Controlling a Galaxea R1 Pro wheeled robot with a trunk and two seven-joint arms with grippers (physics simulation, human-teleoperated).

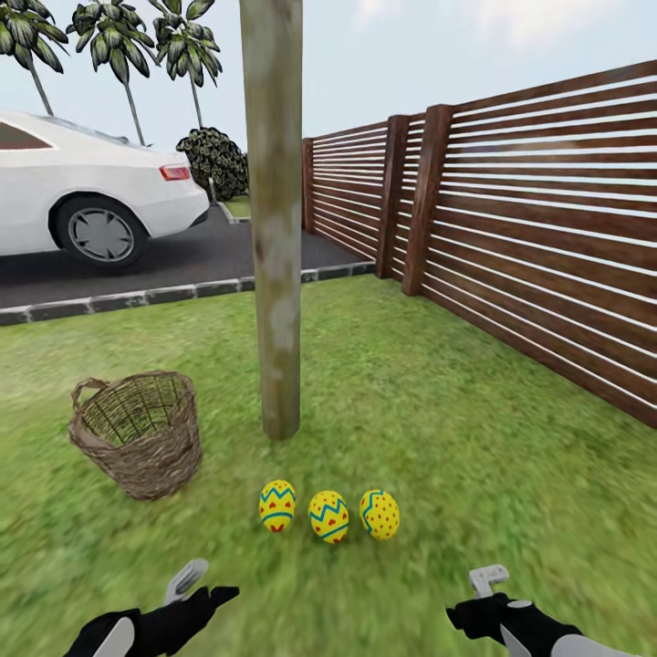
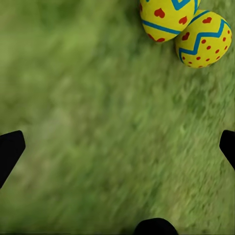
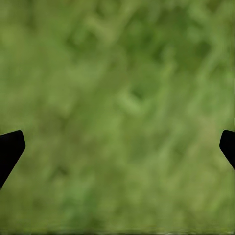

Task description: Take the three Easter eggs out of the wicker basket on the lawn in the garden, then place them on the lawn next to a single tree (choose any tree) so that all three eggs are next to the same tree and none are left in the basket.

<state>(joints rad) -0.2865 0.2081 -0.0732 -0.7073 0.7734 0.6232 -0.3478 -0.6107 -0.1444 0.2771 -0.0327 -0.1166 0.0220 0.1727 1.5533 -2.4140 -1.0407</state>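
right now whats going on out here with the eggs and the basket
The three Easter eggs lie in a row on the lawn just in front of the tree. The wicker basket stands to the tree's left, tilted, with no egg visible inside. Both arms are low and near the robot: the left gripper and right gripper are open and empty, holding nothing.

Bright, even daylight; the lawn smears soft (wrist views blurriest), shadows faint.
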